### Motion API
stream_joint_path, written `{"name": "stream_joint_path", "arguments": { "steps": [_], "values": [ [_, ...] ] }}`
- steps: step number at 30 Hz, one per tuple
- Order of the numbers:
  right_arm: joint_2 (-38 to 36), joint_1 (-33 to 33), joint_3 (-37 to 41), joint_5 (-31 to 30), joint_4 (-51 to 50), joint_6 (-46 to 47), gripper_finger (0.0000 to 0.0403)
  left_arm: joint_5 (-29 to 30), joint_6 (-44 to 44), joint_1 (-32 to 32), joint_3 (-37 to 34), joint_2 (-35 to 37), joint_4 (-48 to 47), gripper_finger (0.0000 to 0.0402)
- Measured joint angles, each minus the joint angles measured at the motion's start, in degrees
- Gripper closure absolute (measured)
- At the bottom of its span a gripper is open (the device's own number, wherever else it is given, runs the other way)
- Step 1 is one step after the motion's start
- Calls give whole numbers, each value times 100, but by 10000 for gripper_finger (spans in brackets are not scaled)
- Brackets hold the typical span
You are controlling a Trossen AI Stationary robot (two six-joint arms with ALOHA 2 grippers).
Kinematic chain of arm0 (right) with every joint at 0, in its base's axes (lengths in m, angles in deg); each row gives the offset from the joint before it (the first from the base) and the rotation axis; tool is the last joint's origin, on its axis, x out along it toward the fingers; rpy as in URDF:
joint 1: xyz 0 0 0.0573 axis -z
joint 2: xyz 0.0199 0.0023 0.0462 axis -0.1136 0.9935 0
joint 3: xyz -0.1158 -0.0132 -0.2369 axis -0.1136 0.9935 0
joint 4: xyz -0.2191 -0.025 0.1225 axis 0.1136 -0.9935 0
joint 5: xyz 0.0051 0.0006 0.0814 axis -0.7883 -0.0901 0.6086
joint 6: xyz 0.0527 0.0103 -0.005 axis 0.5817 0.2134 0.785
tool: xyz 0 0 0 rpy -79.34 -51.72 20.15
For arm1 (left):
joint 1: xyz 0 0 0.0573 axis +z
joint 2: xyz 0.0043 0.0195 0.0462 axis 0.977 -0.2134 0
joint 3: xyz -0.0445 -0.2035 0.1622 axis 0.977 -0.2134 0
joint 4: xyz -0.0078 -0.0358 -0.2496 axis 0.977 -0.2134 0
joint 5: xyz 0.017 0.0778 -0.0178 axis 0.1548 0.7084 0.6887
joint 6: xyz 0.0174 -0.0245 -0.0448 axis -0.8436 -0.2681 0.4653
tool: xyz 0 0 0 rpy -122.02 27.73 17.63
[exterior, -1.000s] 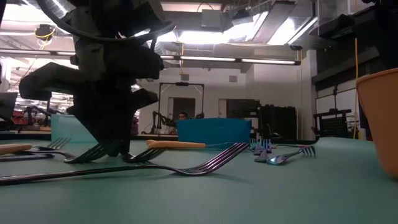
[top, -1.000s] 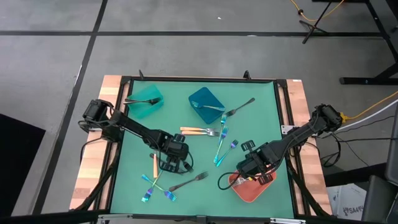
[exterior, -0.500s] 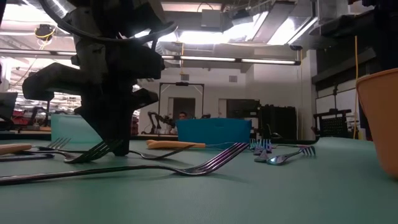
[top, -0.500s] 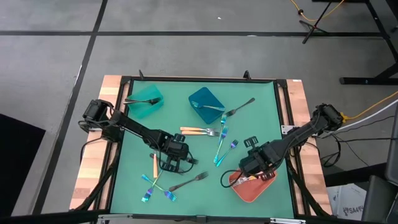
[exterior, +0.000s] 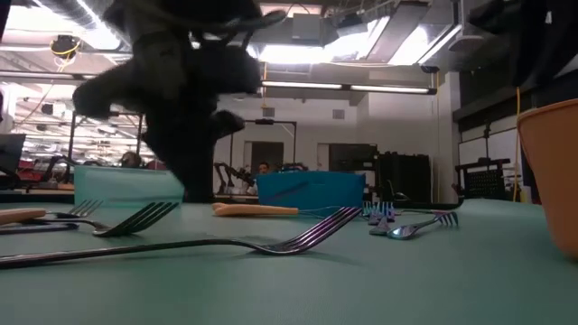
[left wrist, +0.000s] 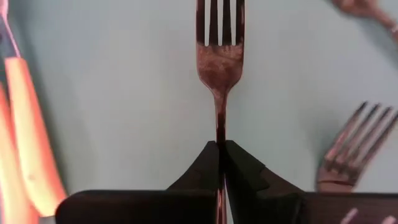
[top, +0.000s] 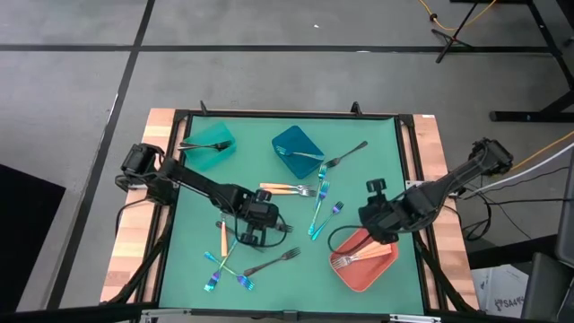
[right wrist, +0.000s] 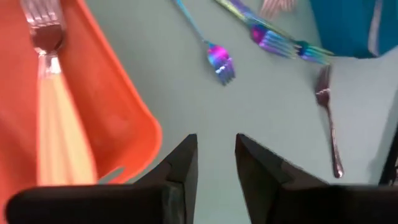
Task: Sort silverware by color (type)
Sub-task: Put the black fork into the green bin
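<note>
My left gripper [top: 257,231] hangs over the middle-left of the green mat [top: 377,152], shut on a dark fork [left wrist: 220,62]. In the low view this gripper [exterior: 190,126] is a dark blur above the mat. My right gripper [right wrist: 216,163] stands open over bare mat, just beyond the coral bin [top: 366,267], with nothing between its fingers. A gold-handled fork [top: 354,258] lies in that bin. Iridescent forks [top: 318,211], a gold-handled fork [top: 287,188] and dark forks [top: 273,262] lie flat on the mat. My left gripper pinches the dark fork's thin neck [left wrist: 220,127], just behind its head, between the two fingertips. The fingers come steeply from above. The head and tines stick out beyond the fingertips. In the low view no fork lies under the gripper, so the fork is clear of the mat.
A teal bin [top: 211,148] at the far left holds a dark fork. A blue bin [top: 298,151] at the far middle holds another fork. More iridescent forks [top: 220,269] and a gold handle [top: 223,238] lie near the front left. Black rails frame the mat.
My left gripper has shut on the dark fork that lay between its fingers, then risen with it off the mat. My right gripper has risen and drawn away from over the coral bin toward the table's far right, leaving the gold-handled fork in the bin in plain view.
</note>
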Motion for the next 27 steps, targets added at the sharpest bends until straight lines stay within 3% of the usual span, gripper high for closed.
{"name": "stream_joint_path", "arguments": {
  "steps": [10,16,27],
  "values": [
    [-726,7,793,-441,1027,214,306,459,-25,508,1240,15,-1619,395],
    [-738,7,1036,-515,1740,216,306,1178,-93,886,1973,24,-2901,395],
    [-738,7,1316,-507,2271,262,306,2018,-343,1615,2501,26,-4388,395]
  ]
}}
